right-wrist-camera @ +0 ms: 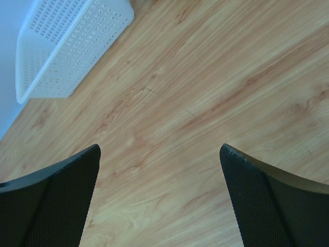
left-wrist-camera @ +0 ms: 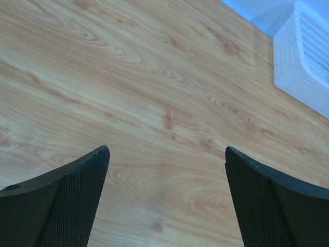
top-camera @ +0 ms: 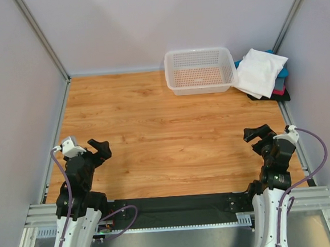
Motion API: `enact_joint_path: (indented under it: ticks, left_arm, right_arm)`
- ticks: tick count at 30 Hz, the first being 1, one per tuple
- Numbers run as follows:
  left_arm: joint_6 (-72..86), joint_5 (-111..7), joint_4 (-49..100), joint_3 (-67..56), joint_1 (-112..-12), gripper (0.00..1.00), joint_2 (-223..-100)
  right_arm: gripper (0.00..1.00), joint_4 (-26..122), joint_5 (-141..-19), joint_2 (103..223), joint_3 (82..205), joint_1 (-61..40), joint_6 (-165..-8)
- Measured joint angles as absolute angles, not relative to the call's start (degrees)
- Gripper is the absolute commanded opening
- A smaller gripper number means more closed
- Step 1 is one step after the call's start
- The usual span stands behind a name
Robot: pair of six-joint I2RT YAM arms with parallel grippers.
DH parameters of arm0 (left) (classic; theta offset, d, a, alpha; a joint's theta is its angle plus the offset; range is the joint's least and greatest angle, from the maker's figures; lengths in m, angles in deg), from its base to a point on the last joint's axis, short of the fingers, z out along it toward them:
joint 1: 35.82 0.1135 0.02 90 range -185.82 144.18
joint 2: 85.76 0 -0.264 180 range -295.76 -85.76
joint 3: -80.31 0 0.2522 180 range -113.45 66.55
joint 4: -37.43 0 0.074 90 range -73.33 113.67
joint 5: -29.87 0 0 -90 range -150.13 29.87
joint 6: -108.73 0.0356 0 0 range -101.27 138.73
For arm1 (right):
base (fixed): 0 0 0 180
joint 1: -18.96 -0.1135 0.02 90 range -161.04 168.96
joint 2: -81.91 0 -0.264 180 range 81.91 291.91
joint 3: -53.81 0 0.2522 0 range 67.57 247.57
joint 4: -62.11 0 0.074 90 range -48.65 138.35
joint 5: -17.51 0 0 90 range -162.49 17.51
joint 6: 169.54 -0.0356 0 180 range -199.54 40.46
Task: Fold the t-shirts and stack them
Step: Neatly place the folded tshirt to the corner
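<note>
T-shirts lie stacked at the far right corner of the table, a white one on top, touching the mesh basket; left gripper and right gripper hover near the front edge, jaws spread wide, holding nothing.

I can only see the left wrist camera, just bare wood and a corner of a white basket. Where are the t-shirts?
Observer: The t-shirts are piled in the far right corner of the table, right beside the basket.
Operator: What's on top of the pile?
Observer: A white shirt, loosely laid; teal, red and black edges show under it.
Operator: Is the right arm holding anything?
Observer: No. The right gripper is open and empty, at the near right of the table.
</note>
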State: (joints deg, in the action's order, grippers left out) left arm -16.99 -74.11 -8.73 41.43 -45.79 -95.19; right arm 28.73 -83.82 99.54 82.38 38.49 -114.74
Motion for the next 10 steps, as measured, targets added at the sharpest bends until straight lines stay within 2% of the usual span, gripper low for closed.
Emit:
enact_joint_path:
  ticks: [10]
  left_arm:
    - [-16.9, -74.0, -8.7, 41.4, -45.8, 1.00, -95.3]
  right_arm:
    - [1.00, 28.8, -83.7, 101.1, 82.4, 38.5, -114.7]
